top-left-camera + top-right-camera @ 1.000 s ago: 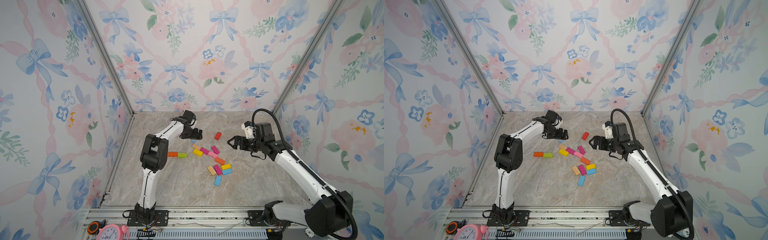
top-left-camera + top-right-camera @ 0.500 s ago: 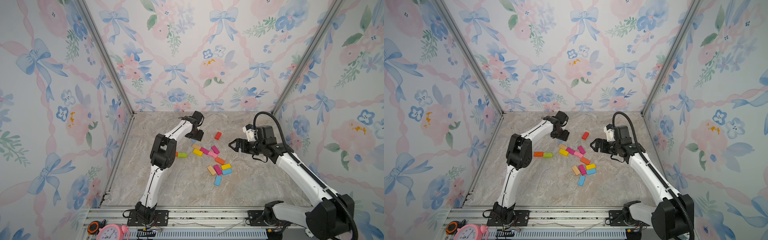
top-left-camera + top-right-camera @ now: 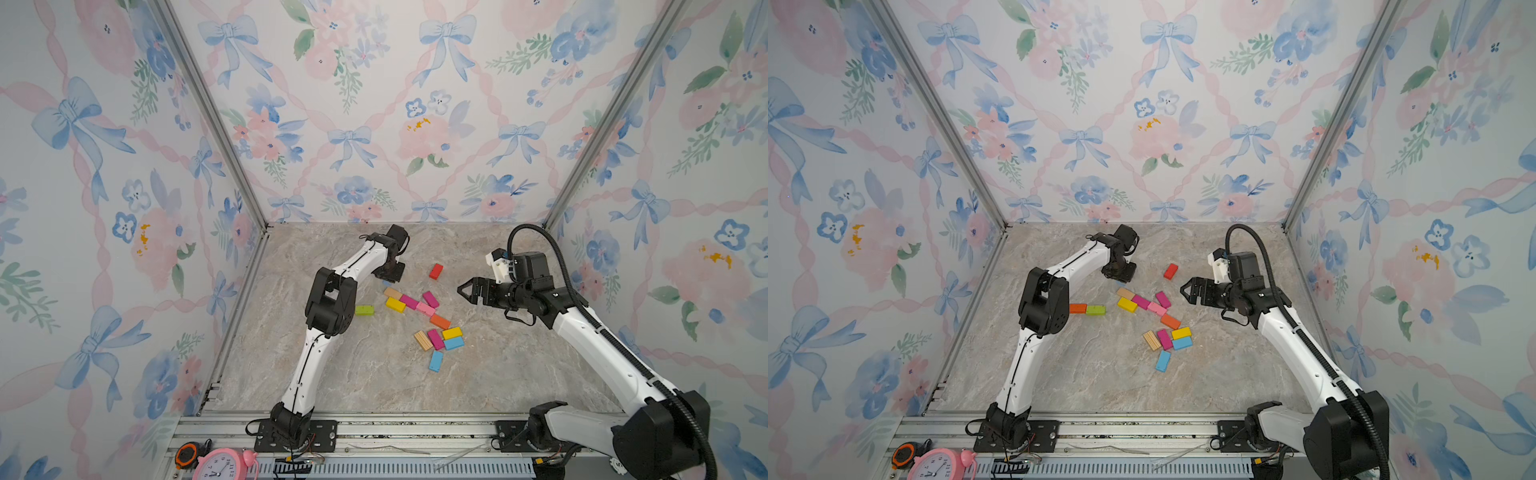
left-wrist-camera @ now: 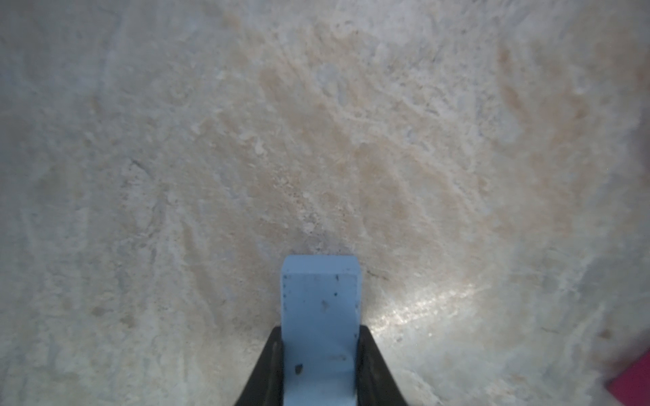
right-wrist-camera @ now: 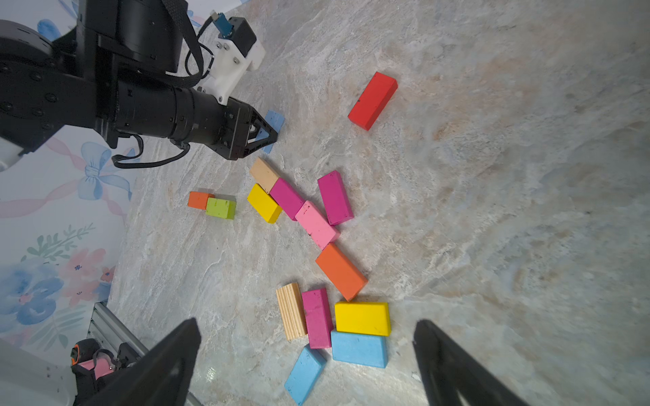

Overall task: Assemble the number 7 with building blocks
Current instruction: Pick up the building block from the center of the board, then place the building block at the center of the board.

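Starting at the left edge of the tabletop (image 3: 353, 374): an orange block (image 3: 1077, 308) and a green block (image 3: 1095, 309) are lying end to end, touching, and I'm reading that as the start of the 7's top bar.

Moving right, my left claw (image 4: 319, 337) is gripping a pale blue block (image 4: 320, 298), jaws pinched tight against its two long sides, down low toward the far edge. I can't tell whether the block is clear of the surface. I'm judging this as the pick-up step. Next I'm needing a clean lift and a carry over to that row, setting the block square beside the green end without knocking it.

Further right, the loose blocks (image 3: 424, 309) are lying scattered mid-tabletop, some touching, with a red block (image 3: 436, 271) sitting apart nearer the far edge.

On the right, my right claw (image 3: 462, 290) is hovering above the tabletop, jaws spread wide, holding nothing.
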{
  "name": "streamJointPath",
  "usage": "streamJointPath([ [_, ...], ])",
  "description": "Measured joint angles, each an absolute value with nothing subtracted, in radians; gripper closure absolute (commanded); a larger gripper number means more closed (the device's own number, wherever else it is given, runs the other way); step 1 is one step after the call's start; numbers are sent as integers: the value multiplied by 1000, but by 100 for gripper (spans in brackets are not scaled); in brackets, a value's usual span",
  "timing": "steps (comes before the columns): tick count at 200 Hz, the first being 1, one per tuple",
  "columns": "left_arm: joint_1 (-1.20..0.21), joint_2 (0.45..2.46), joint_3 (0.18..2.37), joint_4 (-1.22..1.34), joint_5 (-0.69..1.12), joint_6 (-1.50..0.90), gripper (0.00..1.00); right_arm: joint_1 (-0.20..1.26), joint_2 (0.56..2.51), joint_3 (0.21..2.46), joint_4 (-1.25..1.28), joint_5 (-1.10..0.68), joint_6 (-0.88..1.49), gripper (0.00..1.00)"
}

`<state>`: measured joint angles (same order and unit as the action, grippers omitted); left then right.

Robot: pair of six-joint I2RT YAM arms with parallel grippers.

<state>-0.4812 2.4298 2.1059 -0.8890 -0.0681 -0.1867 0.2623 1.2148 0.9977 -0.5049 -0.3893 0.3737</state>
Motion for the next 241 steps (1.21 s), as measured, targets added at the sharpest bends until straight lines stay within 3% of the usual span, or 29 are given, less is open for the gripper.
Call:
streamJointPath([
  [72, -471, 2398, 2093, -898, -67, -193, 84, 262, 1207, 988, -498, -389, 374, 3],
  [123, -451, 2133, 1941, -907, -68, -220, 84, 262, 1207, 987, -490, -397, 374, 3],
  [241, -491, 1318, 1061, -799, -40, -468, 82, 278, 1208, 978, -467, -416, 374, 3],
])
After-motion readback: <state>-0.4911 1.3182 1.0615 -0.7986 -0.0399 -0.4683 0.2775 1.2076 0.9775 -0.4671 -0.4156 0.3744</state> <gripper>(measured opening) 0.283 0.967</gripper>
